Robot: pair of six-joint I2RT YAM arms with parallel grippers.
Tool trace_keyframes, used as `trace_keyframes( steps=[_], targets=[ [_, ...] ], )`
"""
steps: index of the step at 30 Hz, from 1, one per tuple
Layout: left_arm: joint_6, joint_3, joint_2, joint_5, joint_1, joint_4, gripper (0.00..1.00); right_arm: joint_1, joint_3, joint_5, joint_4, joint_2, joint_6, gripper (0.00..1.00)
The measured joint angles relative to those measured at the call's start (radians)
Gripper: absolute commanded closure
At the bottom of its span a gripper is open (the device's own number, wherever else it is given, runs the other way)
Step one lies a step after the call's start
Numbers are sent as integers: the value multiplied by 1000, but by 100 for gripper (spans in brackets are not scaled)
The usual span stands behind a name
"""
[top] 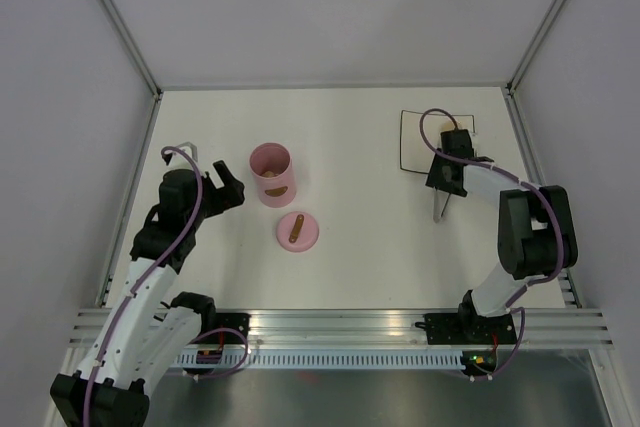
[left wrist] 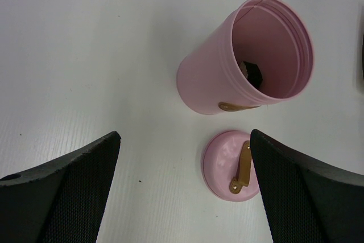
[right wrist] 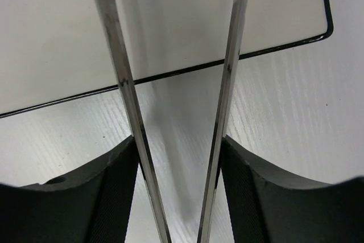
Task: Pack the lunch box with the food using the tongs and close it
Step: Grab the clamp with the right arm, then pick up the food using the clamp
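The lunch box (top: 271, 173), a pink tub, stands open left of centre, and its lid (top: 298, 231) with a brown handle lies flat just in front of it. My left gripper (top: 222, 187) hovers open beside the tub, holding nothing. In the left wrist view the tub (left wrist: 216, 78) holds a dark piece of food (left wrist: 252, 74), and the lid (left wrist: 227, 163) lies by the right finger of my gripper (left wrist: 185, 135). My right gripper (top: 447, 175) is part open around the tongs (top: 440, 207). Both silver arms of the tongs (right wrist: 119, 78) run between the fingers of that gripper (right wrist: 179, 143) toward the plate; their tips are out of view.
A white square plate (top: 415, 142) with a dark edge lies at the back right, under the right gripper; its near edge (right wrist: 57, 103) crosses the right wrist view. White walls close the table at the back and both sides.
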Motion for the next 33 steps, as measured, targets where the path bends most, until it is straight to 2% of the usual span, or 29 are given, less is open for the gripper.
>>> trace_keyframes(
  steps=[7,17,33],
  targets=[
    [0,0,-2,0,0,12,0,0,168,-39,-108,0,-6,39],
    [0,-21,-32,0,2,16,0,-2,324,-34,-231,29,-24,39],
    [2,-27,-31,-1,2,16,0,-51,428,-34,-269,127,-55,39]
  ],
)
